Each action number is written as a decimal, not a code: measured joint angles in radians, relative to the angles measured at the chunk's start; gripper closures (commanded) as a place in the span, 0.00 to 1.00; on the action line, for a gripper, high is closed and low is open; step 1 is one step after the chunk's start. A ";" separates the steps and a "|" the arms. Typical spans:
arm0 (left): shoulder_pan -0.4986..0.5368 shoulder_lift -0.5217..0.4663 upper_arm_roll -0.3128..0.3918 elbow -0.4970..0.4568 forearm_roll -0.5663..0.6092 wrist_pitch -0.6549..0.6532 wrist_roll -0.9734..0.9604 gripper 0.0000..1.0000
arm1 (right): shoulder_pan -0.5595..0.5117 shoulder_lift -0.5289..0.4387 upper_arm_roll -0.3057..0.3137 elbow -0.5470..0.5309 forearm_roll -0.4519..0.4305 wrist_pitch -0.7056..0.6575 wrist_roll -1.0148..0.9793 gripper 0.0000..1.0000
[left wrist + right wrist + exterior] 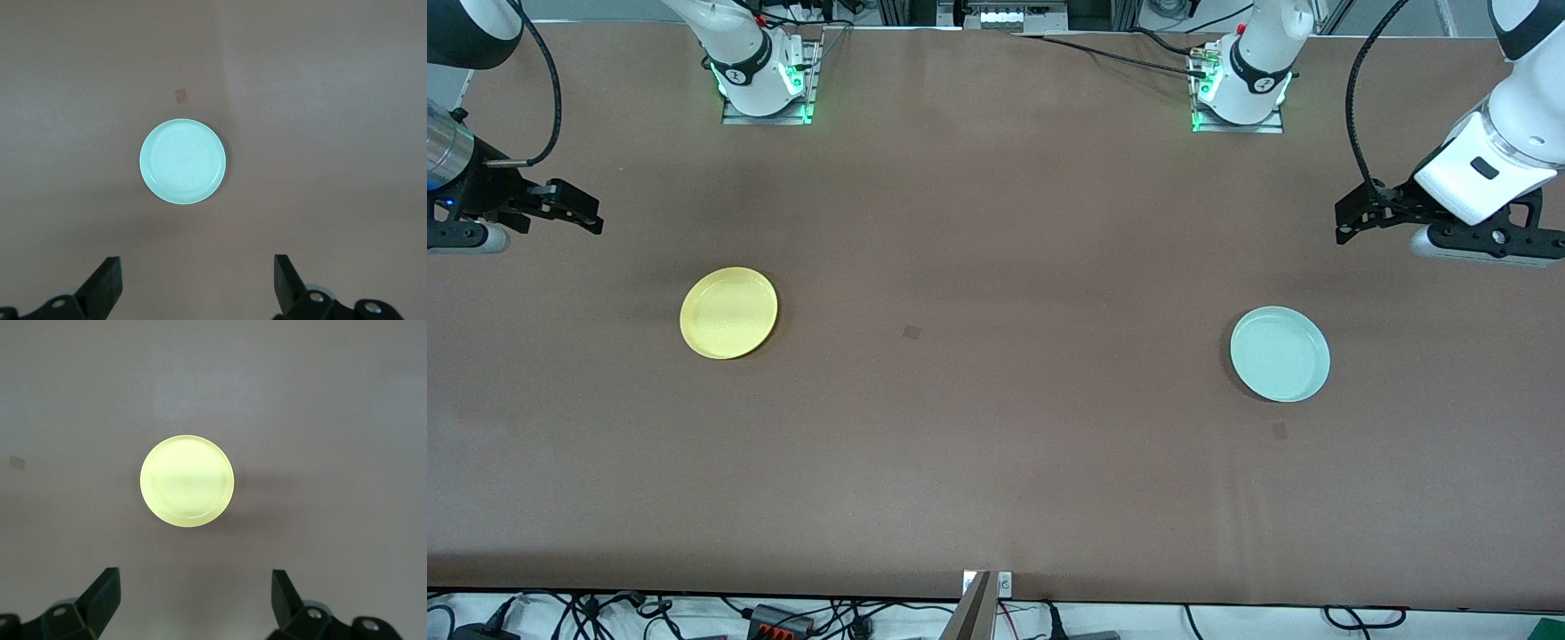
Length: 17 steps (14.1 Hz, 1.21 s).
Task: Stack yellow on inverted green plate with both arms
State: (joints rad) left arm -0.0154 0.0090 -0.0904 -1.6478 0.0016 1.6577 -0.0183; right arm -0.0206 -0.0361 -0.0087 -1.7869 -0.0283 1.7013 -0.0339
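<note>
The yellow plate (729, 313) (187, 480) lies flat on the brown table toward the right arm's end. The pale green plate (1280, 354) (182, 161) lies flat toward the left arm's end, and its rim appears to face up. My right gripper (585, 213) (193, 572) hangs open and empty in the air, off to the side of the yellow plate. My left gripper (1347, 222) (195, 260) hangs open and empty too, off to the side of the green plate. Neither gripper touches a plate.
The two arm bases (765, 80) (1240, 89) stand along the table's edge farthest from the front camera. A small dark patch (911, 332) marks the cloth between the plates, another (1279, 430) lies nearer the camera than the green plate. Cables run below the near edge.
</note>
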 measured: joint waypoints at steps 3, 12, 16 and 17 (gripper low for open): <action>0.001 0.000 0.000 0.000 0.000 -0.001 0.000 0.00 | 0.000 0.000 0.000 0.000 0.000 0.001 0.000 0.00; 0.001 0.000 0.000 0.000 0.000 -0.001 0.000 0.00 | -0.012 0.000 -0.004 0.000 0.000 0.001 0.000 0.00; 0.001 0.000 0.000 0.000 0.000 -0.001 0.000 0.00 | -0.017 0.001 -0.005 0.003 0.000 0.003 0.000 0.00; 0.001 0.000 0.000 0.000 0.000 -0.001 0.000 0.00 | -0.017 0.003 -0.005 0.003 0.000 0.004 0.000 0.00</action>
State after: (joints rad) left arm -0.0139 0.0090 -0.0904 -1.6474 0.0015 1.6571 -0.0183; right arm -0.0373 -0.0333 -0.0139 -1.7840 -0.0279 1.7053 -0.0342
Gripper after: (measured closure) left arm 0.000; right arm 0.000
